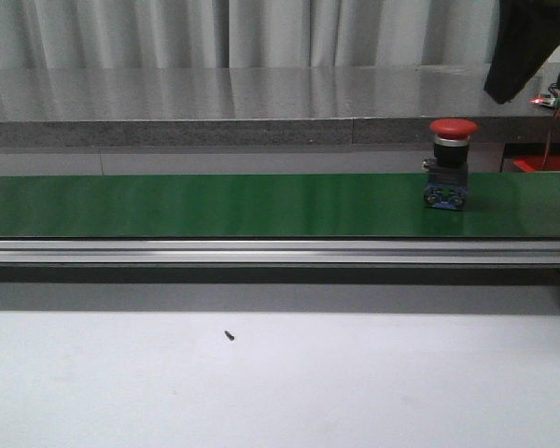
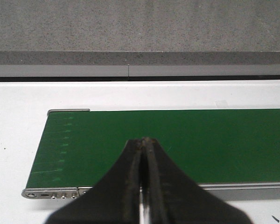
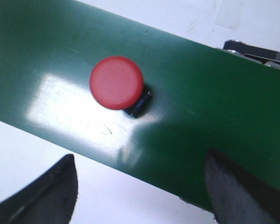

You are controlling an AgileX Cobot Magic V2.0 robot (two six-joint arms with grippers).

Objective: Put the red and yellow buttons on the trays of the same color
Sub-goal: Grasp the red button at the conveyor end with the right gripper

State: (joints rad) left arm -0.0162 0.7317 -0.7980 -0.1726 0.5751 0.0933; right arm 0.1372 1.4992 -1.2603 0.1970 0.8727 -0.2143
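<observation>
A red mushroom-head button [image 1: 453, 163] stands upright on the green conveyor belt [image 1: 215, 205], toward its right end. In the right wrist view the red button [image 3: 116, 82] is seen from above, on the belt [image 3: 214, 93]. My right gripper [image 3: 141, 161] hangs above it, open and empty, with the button beyond the fingertips. The right arm [image 1: 530, 45] shows dark at the upper right of the front view. My left gripper [image 2: 144, 141] is shut and empty over the belt's left end [image 2: 200, 140]. No yellow button is in view.
A red object's edge [image 1: 544, 164] shows behind the belt at far right; I cannot tell if it is a tray. A grey counter [image 1: 261, 103] runs behind the belt. A small black screw [image 1: 230, 335] lies on the white table in front.
</observation>
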